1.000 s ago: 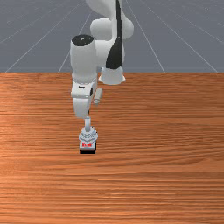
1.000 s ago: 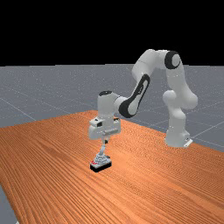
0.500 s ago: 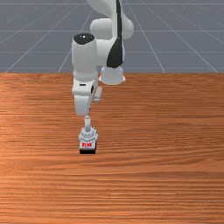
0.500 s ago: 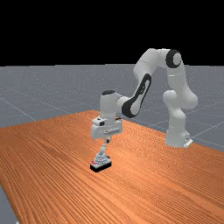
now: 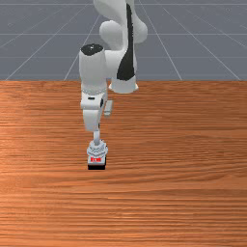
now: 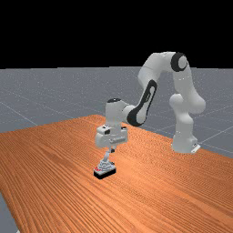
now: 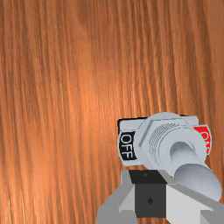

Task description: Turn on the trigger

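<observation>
My 1 gripper (image 6: 112, 149): 2 fingers together | 1 trigger switch (image 5: 97, 153) on 1 table (image 5: 193, 144), left of centre in front view | 1 lever (image 7: 188, 162), near fingertips | 2 labels

Switch (image 6: 105, 167) is resting base-down on table (image 6: 54, 168); my gripper (image 6: 112, 149) is pointing downward, near its lever (image 6: 107, 156).

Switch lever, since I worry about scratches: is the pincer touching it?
Cannot tell: in the wrist view the lever overlaps the pincer, hiding contact or gap.
</observation>
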